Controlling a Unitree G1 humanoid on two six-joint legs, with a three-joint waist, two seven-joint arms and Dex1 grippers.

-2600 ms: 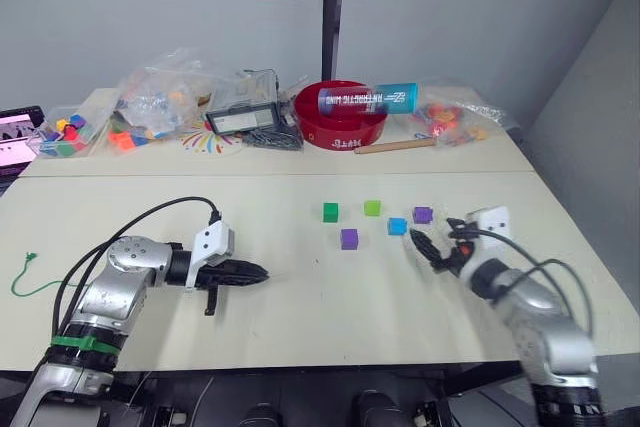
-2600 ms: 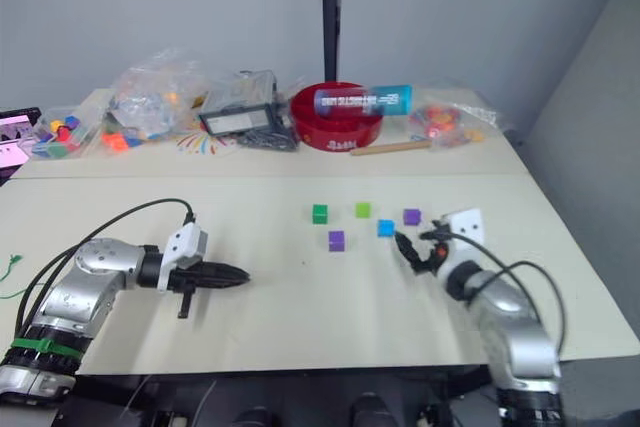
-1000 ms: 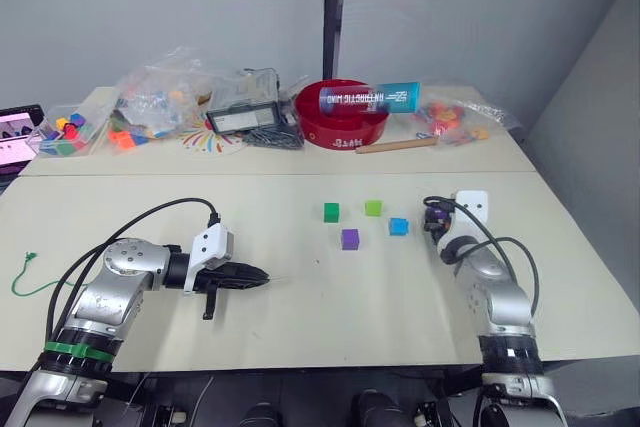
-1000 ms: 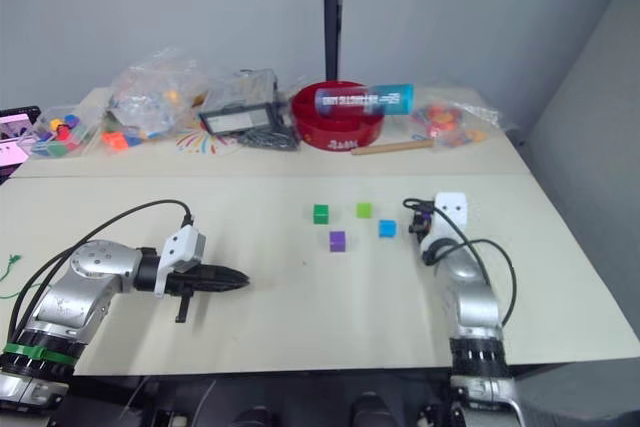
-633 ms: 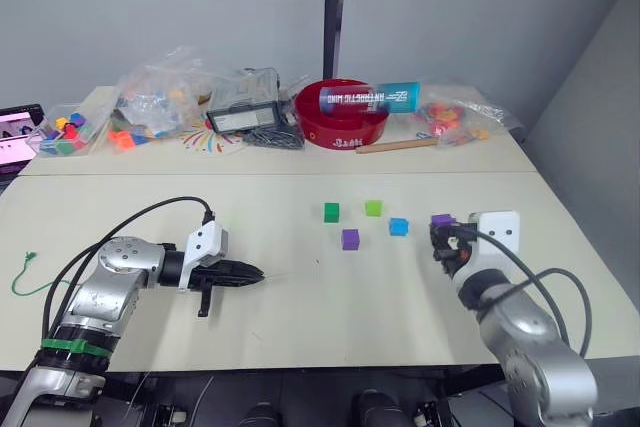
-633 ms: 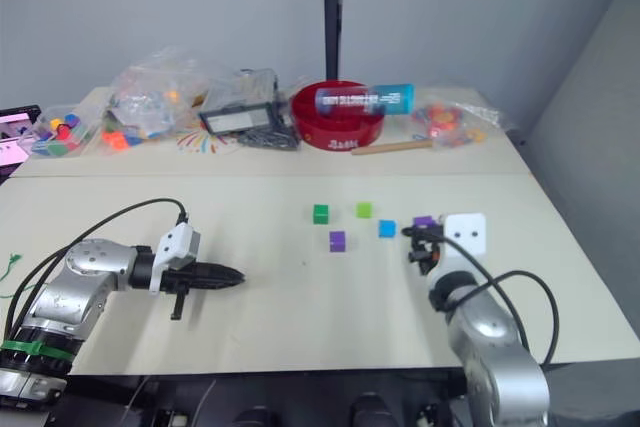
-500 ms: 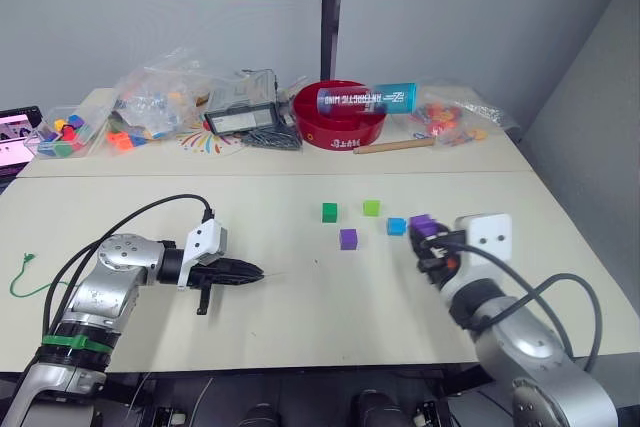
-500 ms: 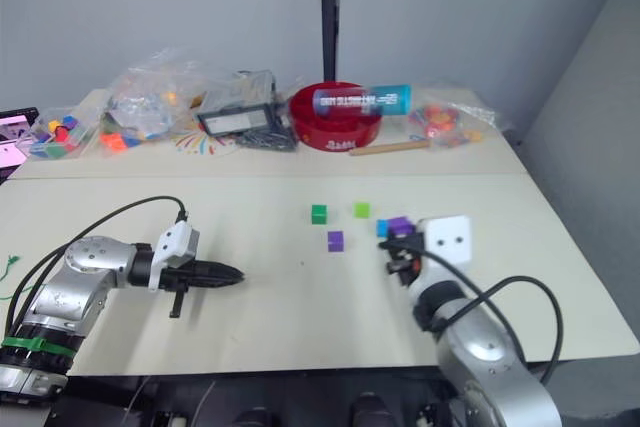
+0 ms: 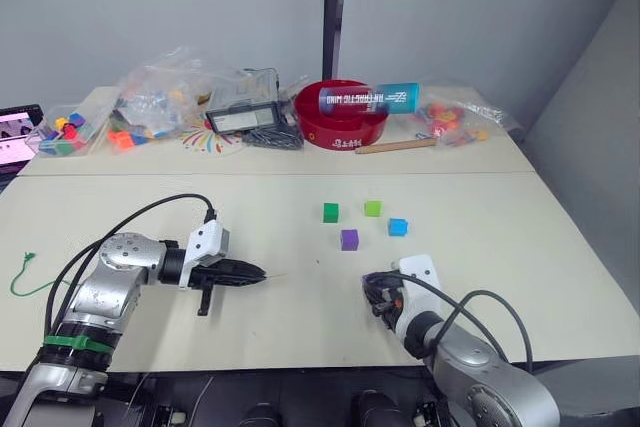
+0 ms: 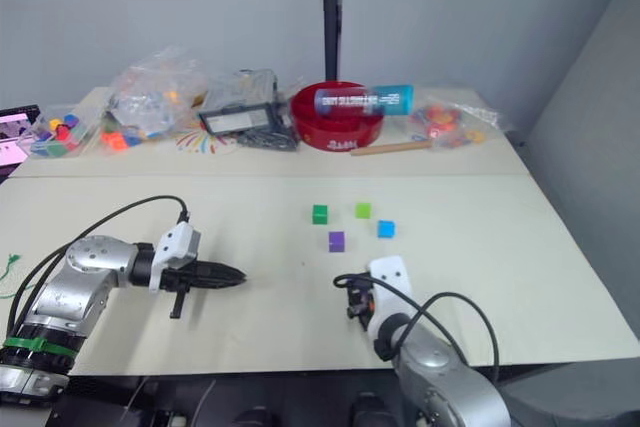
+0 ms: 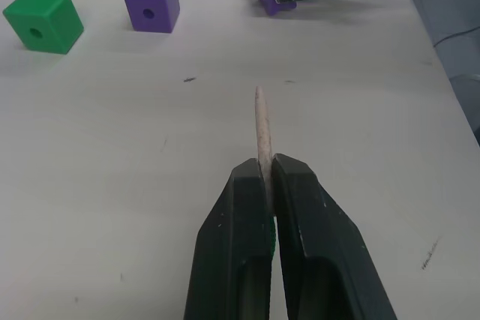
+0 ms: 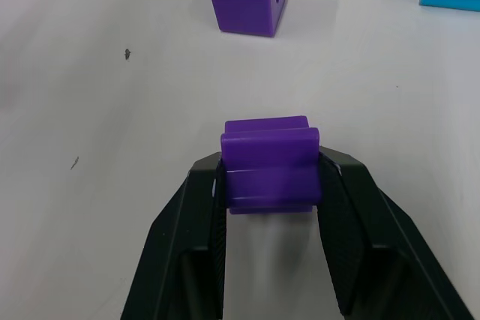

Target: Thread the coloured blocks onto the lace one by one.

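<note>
Black fingers of my right gripper [image 12: 270, 185] pinch a purple block [image 12: 270, 161] near the table's [image 9: 500, 237] front edge, while my left gripper [image 11: 265, 185], clamped, holds the lace's pale tip [image 11: 262, 129] pointing right toward it.

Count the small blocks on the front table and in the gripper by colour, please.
Purple: 2, one on the table, one in the right gripper
Dark green: 1
Light green: 1
Blue: 1
Total: 5

Coloured blocks: five – two purple [image 12: 270, 161] [image 9: 349, 238], dark green [image 9: 331, 212], light green [image 9: 373, 208], blue [image 9: 398, 227]. Lace [image 11: 262, 130]: one.
</note>
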